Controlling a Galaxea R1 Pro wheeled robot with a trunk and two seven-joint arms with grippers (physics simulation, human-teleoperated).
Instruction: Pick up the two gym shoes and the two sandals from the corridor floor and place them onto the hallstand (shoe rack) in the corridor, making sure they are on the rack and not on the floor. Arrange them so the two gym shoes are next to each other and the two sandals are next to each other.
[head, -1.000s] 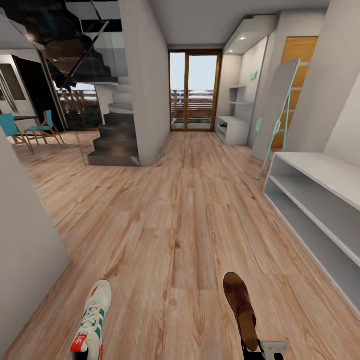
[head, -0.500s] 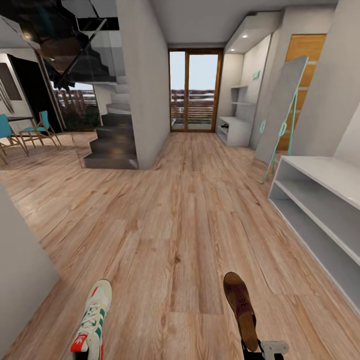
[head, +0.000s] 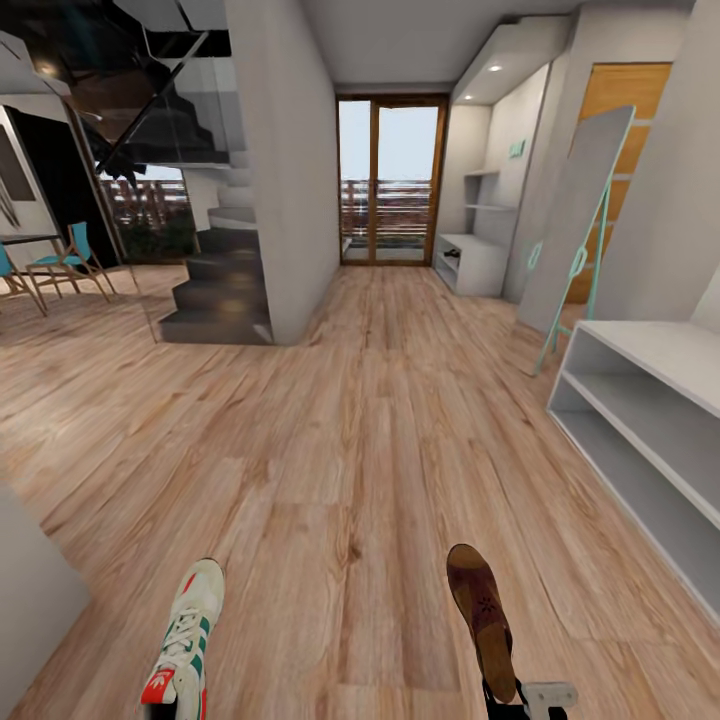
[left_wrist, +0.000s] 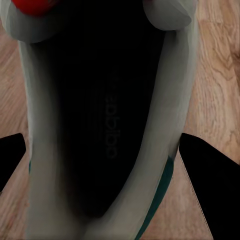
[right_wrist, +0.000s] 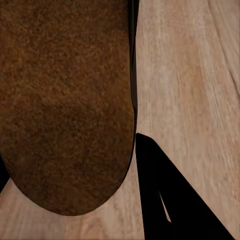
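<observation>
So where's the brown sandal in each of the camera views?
Head view: sandal near the bottom edge, right of centre, toe pointing away.
Left wrist view: not in it.
Right wrist view: sandal close up, beside a dark fingertip.
Shared landmark: the wood-plank corridor floor.

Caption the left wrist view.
Left gripper holds a gym shoe from the heel, over the corridor floor.
</observation>
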